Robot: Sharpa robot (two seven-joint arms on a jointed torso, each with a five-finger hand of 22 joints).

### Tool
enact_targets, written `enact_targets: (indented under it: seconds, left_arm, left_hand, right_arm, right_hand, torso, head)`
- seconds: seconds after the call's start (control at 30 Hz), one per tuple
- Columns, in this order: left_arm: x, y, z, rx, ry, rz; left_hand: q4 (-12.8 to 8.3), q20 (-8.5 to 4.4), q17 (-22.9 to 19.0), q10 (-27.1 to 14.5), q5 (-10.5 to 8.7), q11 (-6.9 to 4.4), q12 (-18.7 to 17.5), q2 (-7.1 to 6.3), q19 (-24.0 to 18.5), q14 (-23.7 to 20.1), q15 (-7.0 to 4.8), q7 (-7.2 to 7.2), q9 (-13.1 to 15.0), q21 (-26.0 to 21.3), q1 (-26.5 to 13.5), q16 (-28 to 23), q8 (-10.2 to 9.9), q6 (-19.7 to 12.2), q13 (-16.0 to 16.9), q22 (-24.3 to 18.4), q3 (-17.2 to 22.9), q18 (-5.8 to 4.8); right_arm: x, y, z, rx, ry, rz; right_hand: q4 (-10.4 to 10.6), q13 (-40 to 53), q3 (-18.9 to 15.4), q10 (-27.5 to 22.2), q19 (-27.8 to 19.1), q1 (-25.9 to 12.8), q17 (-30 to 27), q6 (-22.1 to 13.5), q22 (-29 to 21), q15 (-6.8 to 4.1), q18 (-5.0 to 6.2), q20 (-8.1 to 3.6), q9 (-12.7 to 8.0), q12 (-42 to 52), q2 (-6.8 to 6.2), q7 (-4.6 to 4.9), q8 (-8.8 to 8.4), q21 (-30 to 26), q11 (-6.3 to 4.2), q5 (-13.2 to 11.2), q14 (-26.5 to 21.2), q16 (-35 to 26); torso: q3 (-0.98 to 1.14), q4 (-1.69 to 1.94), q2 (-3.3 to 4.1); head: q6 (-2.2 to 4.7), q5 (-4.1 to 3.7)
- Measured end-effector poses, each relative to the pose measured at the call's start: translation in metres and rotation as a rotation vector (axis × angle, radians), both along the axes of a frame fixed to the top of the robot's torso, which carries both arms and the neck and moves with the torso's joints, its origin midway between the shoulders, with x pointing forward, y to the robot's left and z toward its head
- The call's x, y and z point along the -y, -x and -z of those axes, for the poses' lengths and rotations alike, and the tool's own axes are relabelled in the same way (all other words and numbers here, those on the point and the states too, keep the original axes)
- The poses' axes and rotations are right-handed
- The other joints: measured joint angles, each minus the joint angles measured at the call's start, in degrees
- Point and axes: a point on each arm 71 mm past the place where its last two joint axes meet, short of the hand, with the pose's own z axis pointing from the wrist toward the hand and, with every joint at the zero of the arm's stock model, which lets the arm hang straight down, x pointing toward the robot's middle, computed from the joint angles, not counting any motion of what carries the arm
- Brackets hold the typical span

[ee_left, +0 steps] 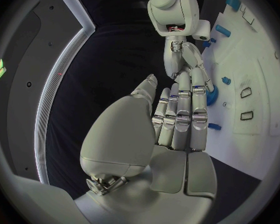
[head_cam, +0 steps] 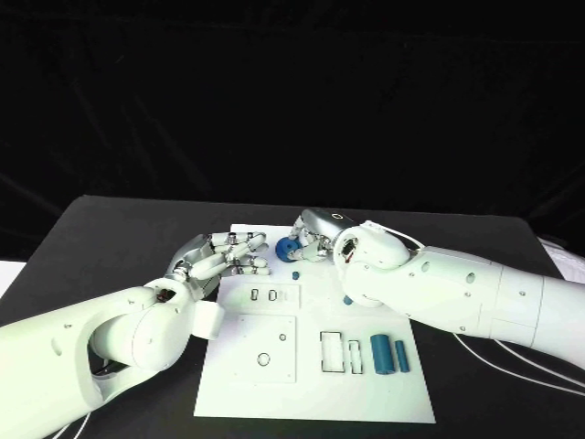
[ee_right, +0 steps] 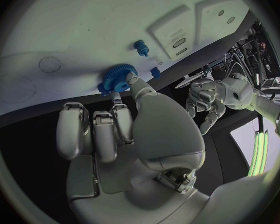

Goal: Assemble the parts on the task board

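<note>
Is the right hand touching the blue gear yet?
Touching. In the right wrist view, the right hand has a fingertip laid against the rim of the blue gear on the task board, no gap between them.

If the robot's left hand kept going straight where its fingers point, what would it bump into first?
Probably the right hand, which holds a blue gear just beyond the left hand's fingertips over the task board; depth is unclear.

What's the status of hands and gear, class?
Right hand pinching gear at board far edge. Left hand open, fingers apart, beside board. Nothing in the way.
</note>
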Motion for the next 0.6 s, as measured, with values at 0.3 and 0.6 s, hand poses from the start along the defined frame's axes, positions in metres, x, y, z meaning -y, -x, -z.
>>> enact_targets:
  seconds: [0.3, 0.6]
  left_arm:
    - [0.0, 0.0, 0.0, -0.001, 0.001, 0.001]
    - [-0.001, 0.0, 0.0, -0.002, 0.0, -0.001]
  left_hand:
    - [0.0, 0.0, 0.0, 0.0, 0.0, 0.0, 0.0, 0.0, 0.0, 0.0, 0.0, 0.0, 0.0, 0.0, 0.0, 0.0, 0.0, 0.0, 0.0, 0.0, 0.0, 0.01]
    - [0.0, 0.0, 0.0, 0.0, 0.0, 0.0, 0.0, 0.0, 0.0, 0.0, 0.0, 0.0, 0.0, 0.0, 0.0, 0.0, 0.0, 0.0, 0.0, 0.0, 0.0, 0.0]
  right_arm:
    - [-0.001, 0.0, 0.004, 0.0, 0.005, -0.006]
    - [0.013, 0.009, 0.001, 0.017, -0.017, -0.011]
  right_hand:
    - [1.1, -5.1, -1.9, -4.9, -1.1, -2.7, 0.0, -4.4, -1.7, 1.25, 0.0, 1.56, -0.4, -7.1, -1.93, 1.07, -2.25, -0.9, 1.49, -0.6, -0.2, 0.0]
    - [3.4, -5.5, -5.2, -5.4, -1.3, -3.7, 0.0, -6.0, -1.9, 1.45, 0.0, 1.98, -0.2, -7.8, -3.33, 1.49, -2.25, -0.9, 1.88, 1.5, 0.0, -0.2]
  torso:
    - [0.02, 0.0, -0.03]
    - [0.08, 0.0, -0.03]
  head:
    - [0.04, -0.07]
    - [0.16, 0.02]
